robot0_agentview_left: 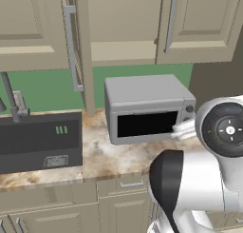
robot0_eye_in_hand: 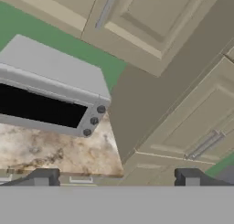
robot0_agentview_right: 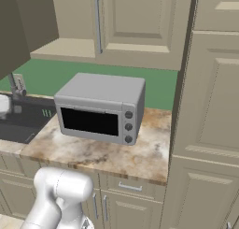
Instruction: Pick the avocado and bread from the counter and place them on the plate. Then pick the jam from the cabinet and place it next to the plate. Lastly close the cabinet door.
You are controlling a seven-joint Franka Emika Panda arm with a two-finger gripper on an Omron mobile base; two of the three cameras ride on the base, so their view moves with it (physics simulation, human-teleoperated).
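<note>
- Jaws (robot0_eye_in_hand: pixel 116 178): you see only the two dark fingertips (robot0_eye_in_hand: pixel 43 176) low in your hand view, set wide apart with nothing between them, so they stand spread and hold nothing.
- Worktop (robot0_eye_in_hand: pixel 50 150): the marbled stone lies just beyond the jaws, its front edge running right past the tips, with a drawer front and silver handle showing between them.
- Microwave (robot0_eye_in_hand: pixel 48 93): it sits further out from the jaws and toward the left fingertip, standing on the worktop with its dark window and three knobs turned your way.
- Cabinet (robot0_agentview_left: pixel 121 39): it hangs well above and beyond the jaws, over the microwave; in your left base view it stands open, showing a plain beige shelf.
- Cabinet door (robot0_agentview_left: pixel 76 46): swung out edge-on, with its long vertical silver handle, it sits off to the left of the open cabinet, far from the jaws.
- Sink (robot0_agentview_left: pixel 40 141): the dark basin lies left of the microwave in both base views, a tap at its back edge.
- Tall cupboard (robot0_agentview_right: pixel 210 111): a beige panelled column rises at the right end of the worktop, beyond the right fingertip.
- Avocado, bread, plate and jam: you cannot make any of them out from these angles.
</note>
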